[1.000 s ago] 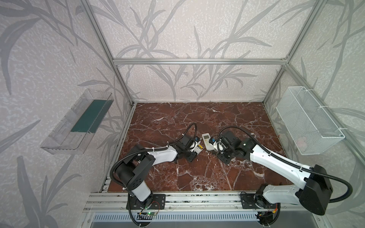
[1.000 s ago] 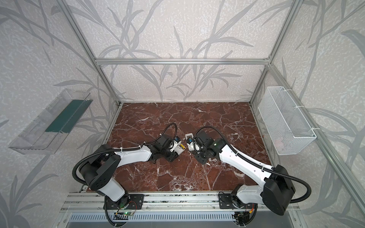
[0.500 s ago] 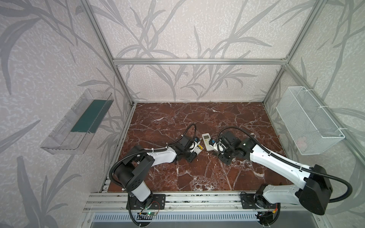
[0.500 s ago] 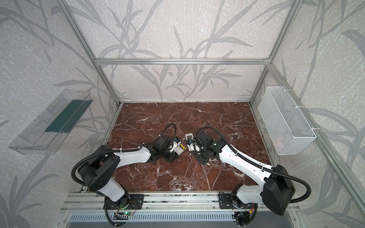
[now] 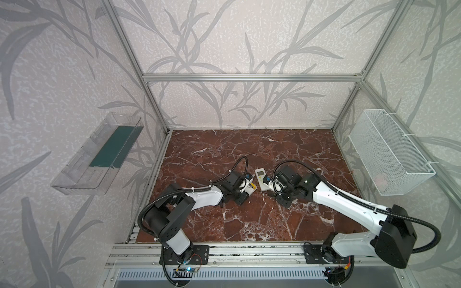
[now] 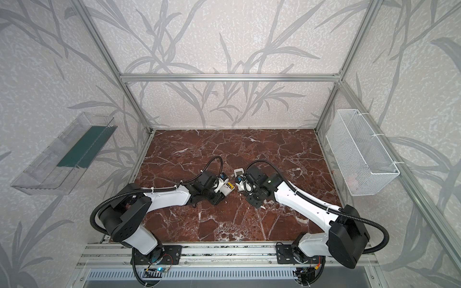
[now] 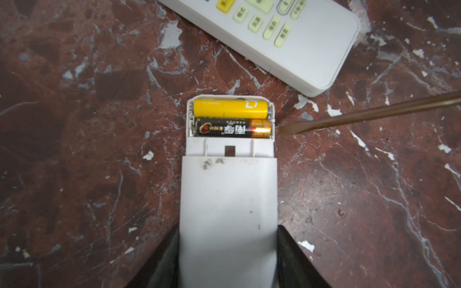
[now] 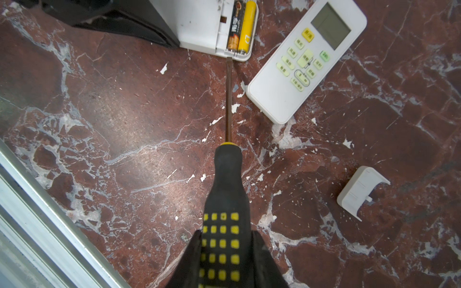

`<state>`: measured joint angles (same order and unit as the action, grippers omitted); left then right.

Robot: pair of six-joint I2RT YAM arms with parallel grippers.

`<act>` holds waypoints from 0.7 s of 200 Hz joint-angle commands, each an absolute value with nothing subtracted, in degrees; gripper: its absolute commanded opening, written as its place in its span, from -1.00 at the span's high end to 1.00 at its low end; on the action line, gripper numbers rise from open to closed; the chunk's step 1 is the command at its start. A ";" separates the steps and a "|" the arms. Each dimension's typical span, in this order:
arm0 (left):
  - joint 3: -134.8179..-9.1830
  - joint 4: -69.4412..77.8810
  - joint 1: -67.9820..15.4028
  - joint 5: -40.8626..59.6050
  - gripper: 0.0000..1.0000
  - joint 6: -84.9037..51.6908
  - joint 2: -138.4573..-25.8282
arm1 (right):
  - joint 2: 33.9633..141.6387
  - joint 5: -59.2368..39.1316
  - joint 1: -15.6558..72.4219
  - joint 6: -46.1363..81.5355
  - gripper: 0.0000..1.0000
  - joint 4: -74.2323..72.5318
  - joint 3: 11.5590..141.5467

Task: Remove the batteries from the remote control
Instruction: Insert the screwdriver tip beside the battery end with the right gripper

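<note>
At table (image 5: 249,149) centre, L gripper (image 7: 228,239) clamps remote (image 7: 228,194); R gripper (image 8: 225,239) grips screwdriver (image 8: 228,179), tip just beside batteries (image 7: 230,109). No change in last sec: both still seated, prying not begun.

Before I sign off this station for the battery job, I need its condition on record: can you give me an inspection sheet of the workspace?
Surface: marble tabletop, flecked with white chips.
Job's things: held remote back up, compartment open; yellow battery and black-and-gold battery both seated inside.
Clutter: second remote face up nearby; battery cover lying apart.
Grippers: left gripper shut on held remote; right gripper shut on screwdriver, tip at the compartment's rim.
Cables: black cable loop over the left wrist, another over the right.
Surroundings: wire basket and clear tray on side walls.
</note>
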<state>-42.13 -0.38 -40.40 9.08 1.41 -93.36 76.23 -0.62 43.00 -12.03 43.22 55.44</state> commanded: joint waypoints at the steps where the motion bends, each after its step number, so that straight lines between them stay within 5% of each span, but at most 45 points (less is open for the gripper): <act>1: -40.17 -5.85 -40.96 11.50 -0.09 0.53 -94.08 | 74.71 0.61 43.15 -11.60 1.00 42.03 56.56; 140: -40.23 -6.11 -41.07 11.78 -0.07 0.44 -94.26 | 73.64 -0.30 43.07 -11.76 1.00 43.48 56.21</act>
<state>-42.13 -0.38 -40.47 9.10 1.41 -93.36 75.68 0.01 43.00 -12.03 42.39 55.44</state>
